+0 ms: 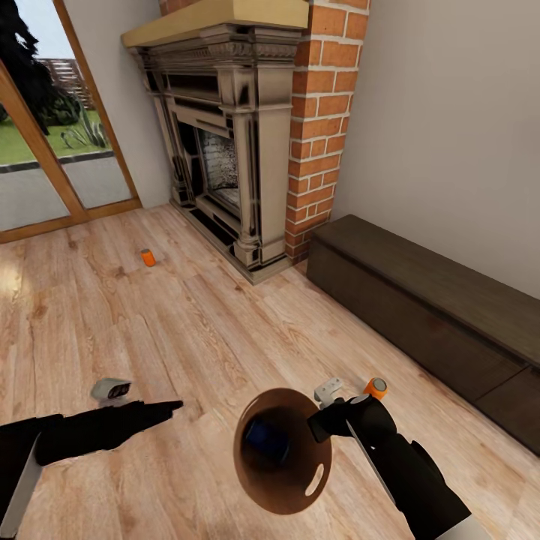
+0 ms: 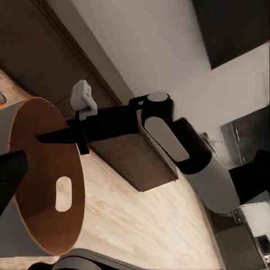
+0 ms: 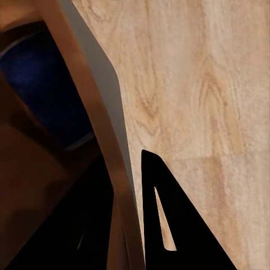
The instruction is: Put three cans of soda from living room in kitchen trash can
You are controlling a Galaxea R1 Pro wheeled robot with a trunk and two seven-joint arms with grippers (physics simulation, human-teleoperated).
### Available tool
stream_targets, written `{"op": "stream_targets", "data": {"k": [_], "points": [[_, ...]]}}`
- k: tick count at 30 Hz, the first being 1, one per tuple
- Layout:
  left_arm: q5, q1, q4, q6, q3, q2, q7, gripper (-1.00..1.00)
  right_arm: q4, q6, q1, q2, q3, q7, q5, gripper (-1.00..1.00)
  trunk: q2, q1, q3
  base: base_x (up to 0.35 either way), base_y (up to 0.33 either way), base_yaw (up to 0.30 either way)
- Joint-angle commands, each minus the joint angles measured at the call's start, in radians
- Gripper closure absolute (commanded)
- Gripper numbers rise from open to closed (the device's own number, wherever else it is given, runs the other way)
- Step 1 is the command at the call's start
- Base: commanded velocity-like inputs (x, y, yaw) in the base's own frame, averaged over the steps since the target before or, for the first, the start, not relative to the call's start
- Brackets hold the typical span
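Tan-lined tash can [image 1: 289,491] rim pinched by right fingers [image 3: 169,225], blue can [image 1: 266,441] inside; left fingers' [image 1: 161,409] state unclear.

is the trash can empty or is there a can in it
Not empty: the blue can lies inside the trash can, seen through its opening.

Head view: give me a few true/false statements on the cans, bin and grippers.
1. A blue can lies inside the bin. True.
2. The right gripper clamps the bin's rim. True; right wrist view shows a finger each side of the wall.
3. The left gripper holds an orange can. False; it holds nothing.
4. Both orange cans are in the bin. False; one stands on the floor near the fireplace, another by the bench.
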Motion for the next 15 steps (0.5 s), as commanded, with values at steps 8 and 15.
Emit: {"op": "stream_targets", "data": {"k": [8,15], "points": [[-0.03,0.004,0.005,-0.042,0.091,0.024,0.114,-1.0,-0.001,0.005,0.001,-0.001,-0.007,0.004,-0.025,1.0,0.0,0.0,0.0,0.0,0.0,0.0],[-0.04,0.008,0.01,-0.193,0.093,0.023,0.416,-1.0,-0.005,-0.003,0.004,-0.013,-0.013,0.014,-0.028,1.0,0.0,0.0,0.0,0.0,0.0,0.0]]}}
